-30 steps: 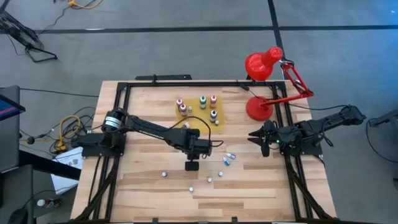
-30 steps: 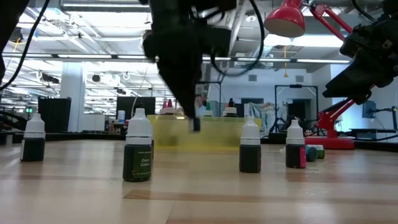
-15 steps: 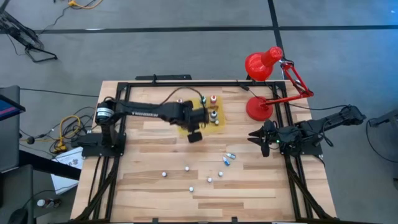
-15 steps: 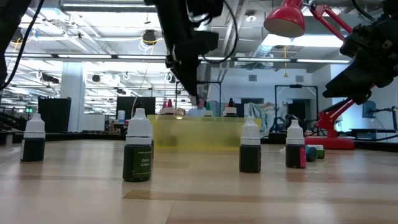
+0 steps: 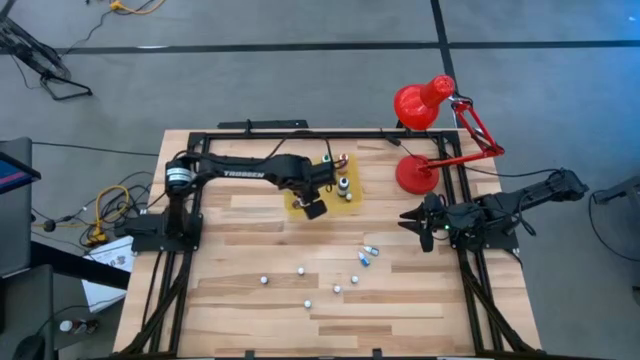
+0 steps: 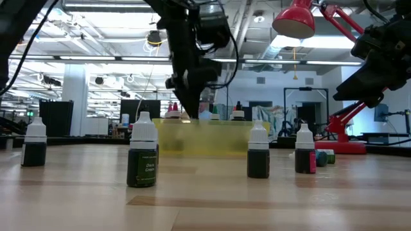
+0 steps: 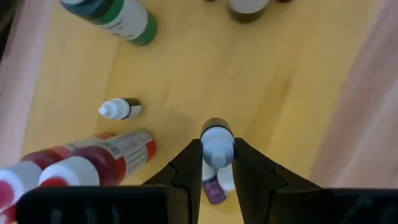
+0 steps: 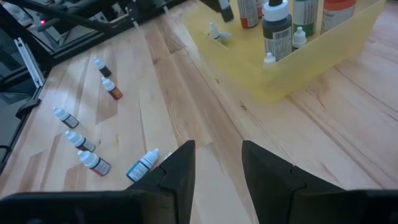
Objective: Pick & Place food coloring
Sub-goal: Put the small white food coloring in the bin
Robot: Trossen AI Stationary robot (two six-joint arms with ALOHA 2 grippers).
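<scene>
the left gripper hangs over the shallow translucent yellow plastic tray near the far edge of the light wooden slatted table, its 2 dark fingers closed tight on a tiny whitish dropper bottle with a white cap, cap pointing back towards the wrist. in the left wrist view the tray floor under it carries a small white-tipped bottle lying on its side, a bigger red bottle with a white cap and a green bottle. in the high view the left arm reaches from the table's left edge across to the tray, where a few upright bottles with coloured caps stand.

the right gripper waits near the table's right edge, close to the base of the red desk lamp; its fingers stand partly apart with nothing between them.

loose small bottles remain on the bare wood: 2 lying together towards the right edge, and 5 upright ones scattered nearer the front edge. in the low view, 4 dark bottles with white caps stand in front of the tray.
</scene>
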